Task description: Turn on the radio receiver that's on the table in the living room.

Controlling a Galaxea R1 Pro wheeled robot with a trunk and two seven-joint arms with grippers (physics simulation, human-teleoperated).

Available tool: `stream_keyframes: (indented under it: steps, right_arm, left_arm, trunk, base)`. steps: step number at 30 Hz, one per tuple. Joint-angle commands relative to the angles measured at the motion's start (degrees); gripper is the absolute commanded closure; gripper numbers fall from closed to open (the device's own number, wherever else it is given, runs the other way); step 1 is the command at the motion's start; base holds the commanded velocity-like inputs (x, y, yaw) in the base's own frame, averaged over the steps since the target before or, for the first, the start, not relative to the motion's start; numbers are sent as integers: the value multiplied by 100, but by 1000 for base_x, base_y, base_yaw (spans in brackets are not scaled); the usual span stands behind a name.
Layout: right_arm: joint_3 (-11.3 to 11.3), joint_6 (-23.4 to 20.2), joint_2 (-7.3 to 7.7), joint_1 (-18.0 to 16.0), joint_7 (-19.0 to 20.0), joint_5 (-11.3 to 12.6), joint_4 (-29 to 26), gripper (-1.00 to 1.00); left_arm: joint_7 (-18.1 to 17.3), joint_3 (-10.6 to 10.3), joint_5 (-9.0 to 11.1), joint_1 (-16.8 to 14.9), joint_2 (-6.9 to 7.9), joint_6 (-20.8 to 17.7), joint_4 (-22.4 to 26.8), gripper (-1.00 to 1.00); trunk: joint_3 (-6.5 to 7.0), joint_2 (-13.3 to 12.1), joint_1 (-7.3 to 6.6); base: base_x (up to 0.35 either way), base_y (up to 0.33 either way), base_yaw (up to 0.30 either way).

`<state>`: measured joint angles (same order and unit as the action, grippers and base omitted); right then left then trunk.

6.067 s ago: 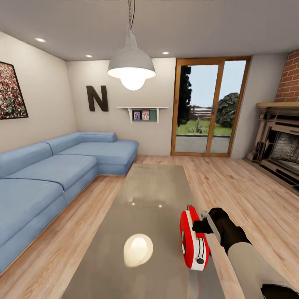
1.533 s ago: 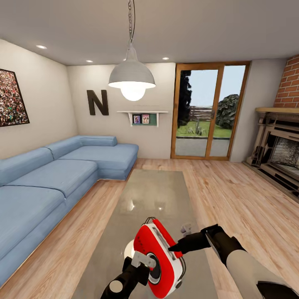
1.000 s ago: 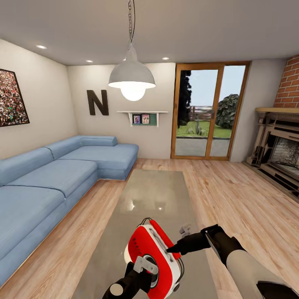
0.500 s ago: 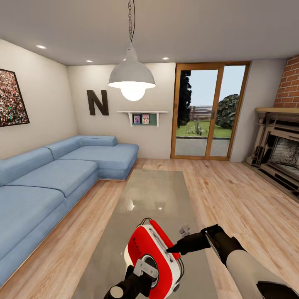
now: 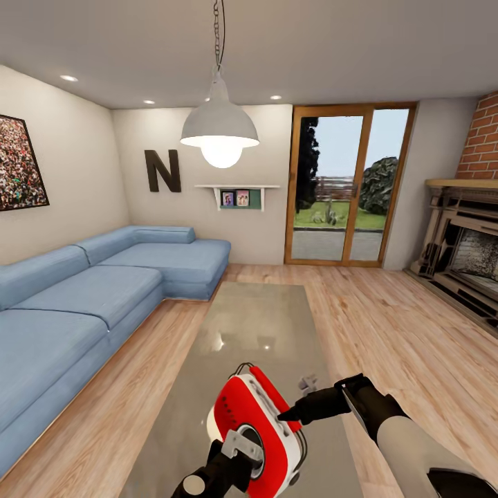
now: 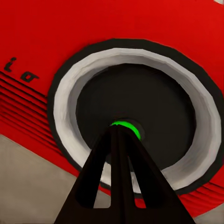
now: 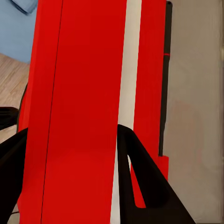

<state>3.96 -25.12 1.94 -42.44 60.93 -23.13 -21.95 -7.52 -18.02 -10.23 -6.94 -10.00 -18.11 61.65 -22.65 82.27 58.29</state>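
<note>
My left gripper [image 5: 238, 443] covers the dial on the radio receiver [image 5: 252, 429] in the head view, and my left arm runs off the lower edge; in the left wrist view the radio receiver [image 6: 112, 60] is cut off on every side, its lettering too partial to read; in the right wrist view the radio receiver [image 7: 79, 112] hides the gap between my jaws and overruns the frame; the tabletop [image 5: 256, 332] is cut at the bottom edge; the sofa [image 5: 69, 311] and fireplace [image 5: 463, 242] run off the sides; the shelf pictures [image 5: 235, 198] are too small to tell.

large letter "N" [image 5: 161, 171] on wall [image 5: 200, 131]
</note>
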Motion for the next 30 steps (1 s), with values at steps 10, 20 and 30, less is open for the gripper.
stream_keyframes:
  steps: [10,20,30]
  right_arm:
    - [56,-4,-1,-1,-1267,15,-18,100]
    - [70,116,-1,-1,-2551,34,-50,100]
    - [54,181,-1,-1,-2718,32,-47,100]
  left_arm:
    - [50,1107,-10,0,0,9,421,100]
    - [26,3469,-4,0,0,2,193,100]
    - [-45,5233,28,0,567,13,-1243,100]
  trunk:
    - [0,0,0]
    - [0,0,0]
    - [0,0,0]
  base:
    - [0,0,0]
    - [0,0,0]
    - [0,0,0]
